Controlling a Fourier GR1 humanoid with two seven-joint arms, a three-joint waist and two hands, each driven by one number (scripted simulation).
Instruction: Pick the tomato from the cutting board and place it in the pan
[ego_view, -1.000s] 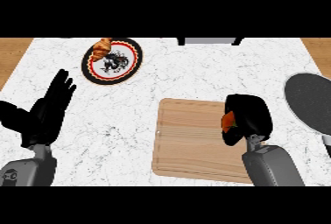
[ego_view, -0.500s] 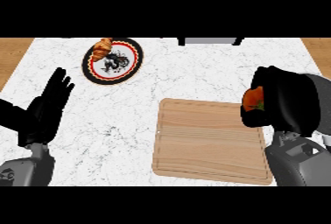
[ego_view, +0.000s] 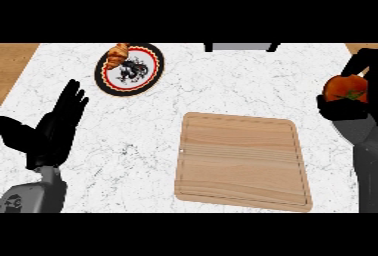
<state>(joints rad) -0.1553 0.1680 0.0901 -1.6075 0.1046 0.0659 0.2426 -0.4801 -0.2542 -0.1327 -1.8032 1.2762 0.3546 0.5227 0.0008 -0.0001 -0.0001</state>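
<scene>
The red tomato (ego_view: 344, 89) with its green stem is at the far right of the head view, above the counter and to the right of the cutting board. My right hand (ego_view: 341, 109) is curled round it from below and behind. The wooden cutting board (ego_view: 242, 161) lies bare in the middle right. Where the pan lay at the right edge, my right hand and forearm now cover part of it, so I can make out only its grey lower-left part below the hand. My left hand (ego_view: 52, 131) rests open at the left edge, fingers up.
A black-rimmed plate (ego_view: 150, 75) with a croissant (ego_view: 116, 55) on it sits at the back left. A grey object (ego_view: 240, 46) stands at the counter's far edge. The white marble top (ego_view: 133, 150) spreads between the board and my left hand.
My right hand has carried the tomato up off the cutting board and rightward to the right edge, over where the pan was seen. The left hand has stayed put.
</scene>
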